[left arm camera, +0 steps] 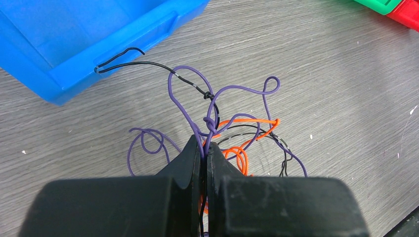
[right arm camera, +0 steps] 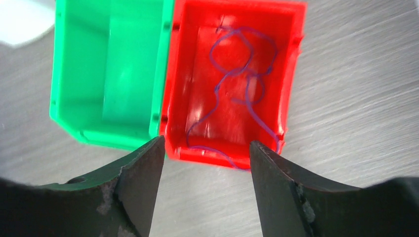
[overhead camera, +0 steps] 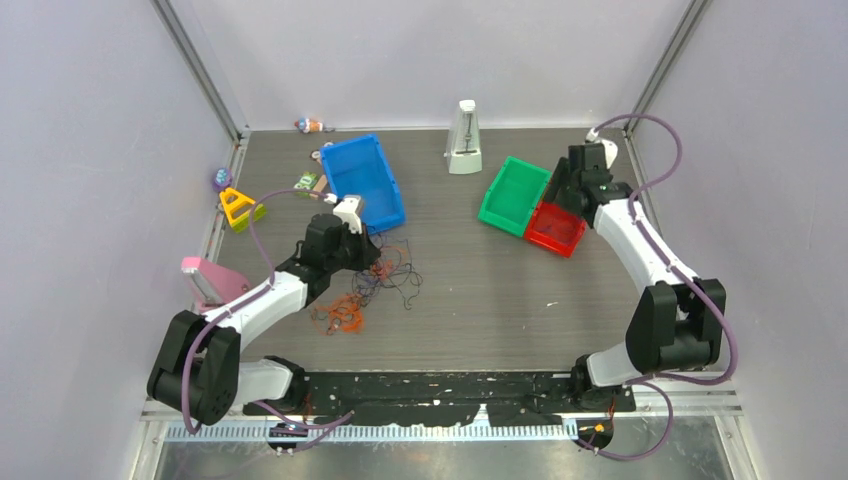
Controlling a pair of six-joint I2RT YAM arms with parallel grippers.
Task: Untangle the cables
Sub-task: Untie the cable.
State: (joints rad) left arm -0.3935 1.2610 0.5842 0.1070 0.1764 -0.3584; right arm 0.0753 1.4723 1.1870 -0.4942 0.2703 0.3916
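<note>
cables (left arm camera: 210,122): purple-orange-black tangle, pinched by left end effector (left arm camera: 204,148); right end effector (right arm camera: 207,146) spread.

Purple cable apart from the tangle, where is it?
Right wrist view: the purple cable lies inside the red bin, beside the green bin, under the open right gripper.

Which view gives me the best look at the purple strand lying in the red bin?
Right wrist: it looks straight down into the red bin, where the purple strand curls across the floor. Top external shows the bin but not the strand; left wrist catches only a bin corner.
</note>
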